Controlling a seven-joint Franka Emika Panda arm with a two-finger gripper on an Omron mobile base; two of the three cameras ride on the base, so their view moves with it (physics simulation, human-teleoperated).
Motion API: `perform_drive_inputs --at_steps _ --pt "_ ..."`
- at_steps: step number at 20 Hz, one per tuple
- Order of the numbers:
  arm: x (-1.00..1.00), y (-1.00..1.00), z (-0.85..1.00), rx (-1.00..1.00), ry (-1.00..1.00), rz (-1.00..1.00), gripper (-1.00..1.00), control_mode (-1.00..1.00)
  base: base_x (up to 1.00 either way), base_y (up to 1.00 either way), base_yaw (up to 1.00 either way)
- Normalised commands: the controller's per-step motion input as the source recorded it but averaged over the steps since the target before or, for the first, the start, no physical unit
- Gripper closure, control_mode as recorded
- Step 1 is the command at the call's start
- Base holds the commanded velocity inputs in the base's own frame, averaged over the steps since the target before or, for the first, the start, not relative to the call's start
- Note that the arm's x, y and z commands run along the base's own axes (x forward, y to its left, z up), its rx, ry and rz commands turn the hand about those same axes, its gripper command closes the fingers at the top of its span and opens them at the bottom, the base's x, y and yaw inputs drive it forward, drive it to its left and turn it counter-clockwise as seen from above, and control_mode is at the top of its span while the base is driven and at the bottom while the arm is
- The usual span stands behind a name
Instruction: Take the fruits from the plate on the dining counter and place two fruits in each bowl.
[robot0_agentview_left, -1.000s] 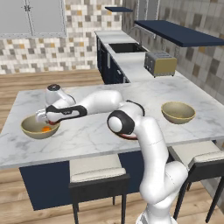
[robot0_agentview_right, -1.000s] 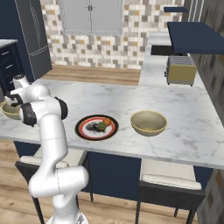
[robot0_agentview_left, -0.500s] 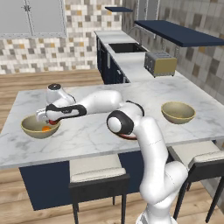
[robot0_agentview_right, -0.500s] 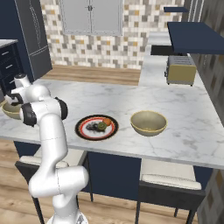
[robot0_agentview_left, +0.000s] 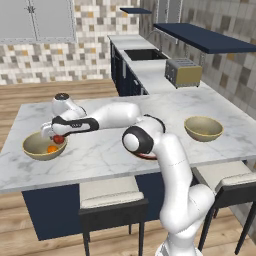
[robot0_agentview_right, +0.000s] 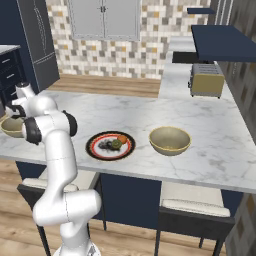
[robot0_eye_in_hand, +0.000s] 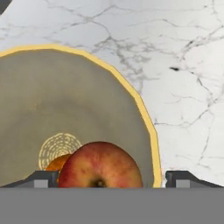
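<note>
My gripper (robot0_agentview_left: 56, 138) hangs over the far right rim of the left bowl (robot0_agentview_left: 31, 146) on the dining counter (robot0_agentview_left: 110, 150). Its fingertips (robot0_eye_in_hand: 43, 179) stand wide, and the red fruit (robot0_eye_in_hand: 100, 166) sits between them with a gap on its right side. An orange fruit (robot0_eye_in_hand: 56, 163) lies on the floor of this bowl (robot0_eye_in_hand: 65, 105), just in front of the red one. The plate (robot0_agentview_right: 95, 148) near the counter's front edge holds an orange fruit (robot0_agentview_right: 121, 139) and a dark green fruit (robot0_agentview_right: 116, 144). The other bowl (robot0_agentview_right: 170, 140) stands to the right of the plate, with nothing in it.
Two stools (robot0_agentview_left: 111, 200) stand under the counter's near edge. Behind the counter runs a pale worktop with a toaster (robot0_agentview_left: 183, 73) and a sink (robot0_agentview_left: 146, 54), under a navy shelf (robot0_agentview_left: 200, 37). My own arm arches across the counter over the plate.
The fingers have spread wide apart from the red fruit over the left bowl. The arm has barely moved.
</note>
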Motion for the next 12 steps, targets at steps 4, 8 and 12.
perform_drive_inputs --at_steps 4,8,12 --pt "-0.29 -0.42 0.35 0.0 0.0 -0.13 -1.0 -1.0 0.0 0.0 0.0" --pt "-0.31 -0.37 0.36 0.0 -0.01 -0.12 -1.0 -1.0 0.0 0.0 0.0" --pt "-0.15 0.04 0.26 0.06 0.0 0.0 -1.0 -1.0 0.0 0.0 0.0"
